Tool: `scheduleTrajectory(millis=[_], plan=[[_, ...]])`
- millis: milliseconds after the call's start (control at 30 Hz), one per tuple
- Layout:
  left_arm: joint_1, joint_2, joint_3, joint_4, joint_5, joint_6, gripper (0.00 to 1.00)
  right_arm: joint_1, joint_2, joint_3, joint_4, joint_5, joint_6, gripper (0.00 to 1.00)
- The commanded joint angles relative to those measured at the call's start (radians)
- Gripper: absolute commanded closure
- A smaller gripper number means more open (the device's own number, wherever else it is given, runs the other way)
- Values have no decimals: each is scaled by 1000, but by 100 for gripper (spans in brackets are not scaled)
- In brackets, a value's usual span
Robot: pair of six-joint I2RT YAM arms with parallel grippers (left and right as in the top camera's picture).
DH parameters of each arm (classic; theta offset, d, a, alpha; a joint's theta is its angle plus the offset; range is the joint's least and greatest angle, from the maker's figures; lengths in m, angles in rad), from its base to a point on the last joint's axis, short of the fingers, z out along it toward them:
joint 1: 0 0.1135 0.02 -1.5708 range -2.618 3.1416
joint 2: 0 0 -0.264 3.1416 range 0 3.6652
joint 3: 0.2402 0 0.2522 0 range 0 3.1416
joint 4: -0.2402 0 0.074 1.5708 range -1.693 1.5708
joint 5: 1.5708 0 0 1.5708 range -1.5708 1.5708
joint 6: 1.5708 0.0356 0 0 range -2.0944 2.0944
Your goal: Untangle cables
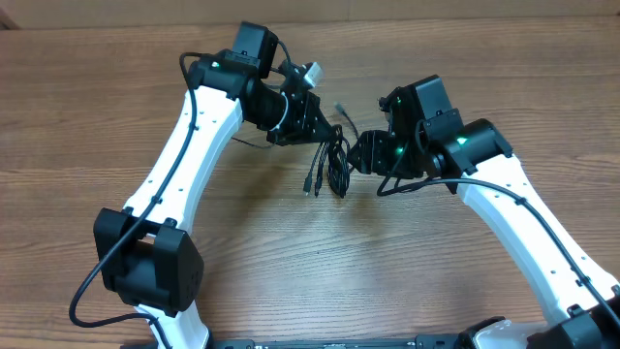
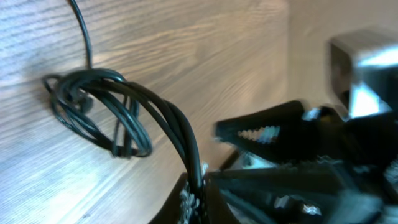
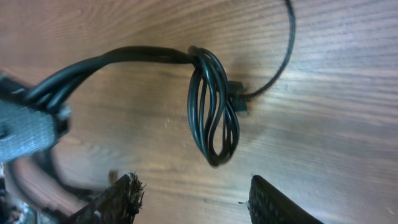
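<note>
The table (image 1: pixel 320 271) is brown wood-grain laminate, matte, with grain running from 9 to 3 o'clock in the overhead view. The left arm (image 1: pixel 194 145) enters from 7 o'clock and the right arm (image 1: pixel 523 213) from 5 o'clock. Both have smooth white links and black joint housings, and both are cut off at the lower frame edge.

The cables (image 1: pixel 336 160) are thin, glossy black cords of round section, gathered in a narrow elongated bundle just toward 12 o'clock from the table centre, between the two grippers. Two plug ends (image 1: pixel 310 184) trail out at the bundle's 7 o'clock. Their type is too small to make out.

In the right wrist view the bundle forms a tight oval loop (image 3: pixel 214 109), with a small black block (image 3: pixel 239 99) at its 3 o'clock and one cord running off toward 1 o'clock.

The left gripper (image 2: pixel 196 186) is clamped on several strands of the cables. Its pads are blurred and partly cut off at 6 o'clock.

The right gripper (image 3: pixel 196 199) stands with its jaws wide apart — the ribbed black fingers (image 3: pixel 121 199) sit at 6 o'clock of the loop and hold nothing.
</note>
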Motion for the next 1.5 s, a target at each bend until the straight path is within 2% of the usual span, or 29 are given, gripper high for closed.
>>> scheduleTrajectory(millis=[0,133,533,600,633,667,700,733,800,833,867,1033,1267,1467], plan=[[8,-10,14,18,106,-169,96,-1,8,-55,52,-8,14,46],[8,-10,14,18,106,-171,96,3,50,-62,103,-70,-97,47],[11,-10,14,60,102,-209,96,18,126,-181,309,-44,-91,62],[11,-10,14,59,101,-207,96,17,129,-181,335,-40,-86,70],[11,-10,14,59,98,-204,96,16,129,-180,338,-39,-81,81],[13,-10,14,59,92,-175,96,11,128,-180,333,-29,-63,96],[17,-10,14,57,77,-145,96,3,125,-180,323,-30,-56,96],[23,-10,14,39,39,-58,96,-12,116,-177,297,-31,-40,96],[37,-10,14,-35,-144,73,96,-68,69,-177,238,-51,-45,96],[39,-10,14,-74,-270,109,96,-94,45,-177,217,-81,-77,96],[39,-10,14,-90,-332,127,96,-115,28,-177,200,-109,-108,96],[28,-10,14,-97,-377,285,96,-190,-9,-177,70,-241,-257,97],[-90,5,13,-25,-392,290,96,-136,-9,-177,48,-247,-255,96],[-247,173,13,64,-392,224,96,-135,-9,-177,36,-255,-249,96]])
